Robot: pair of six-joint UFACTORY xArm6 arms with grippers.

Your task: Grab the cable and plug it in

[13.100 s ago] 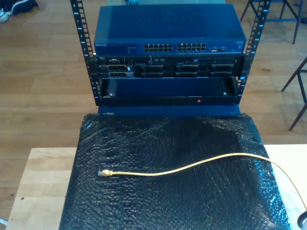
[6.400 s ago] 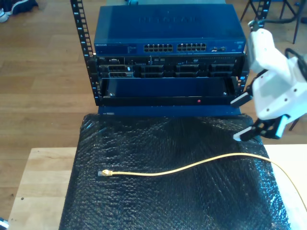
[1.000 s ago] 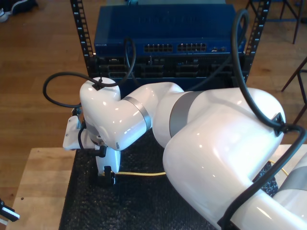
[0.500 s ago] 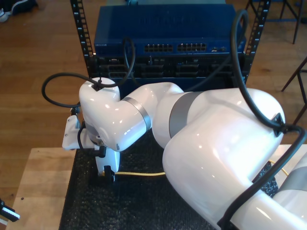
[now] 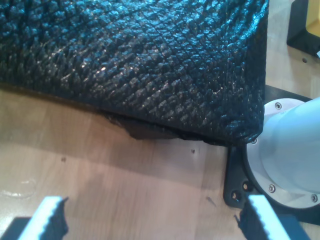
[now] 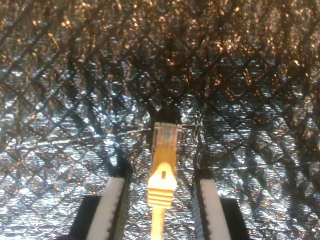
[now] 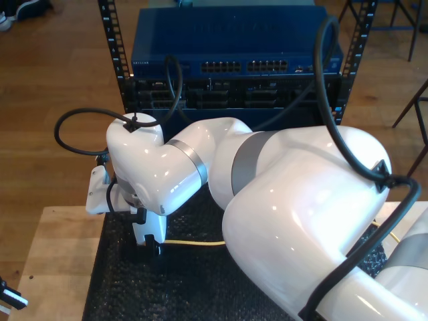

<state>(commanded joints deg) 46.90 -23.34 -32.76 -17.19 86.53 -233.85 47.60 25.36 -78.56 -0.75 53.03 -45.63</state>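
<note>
The arm [image 7: 294, 200] is glossy white, built of rounded, bulbous shells with grey bands at the joints. Thick black cables [image 7: 83, 120] loop along it, held by black clips. The second gripper [image 6: 159, 210] has white fingers [image 6: 111, 210] with black inner pads. The first gripper [image 5: 150, 220] has white ridged fingertips [image 5: 47, 215] on black mounts.

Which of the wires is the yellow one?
The thin cable lying on the black mat, its clear plug between my second gripper's open fingers. The thick wires looping over the arm are black.
</note>
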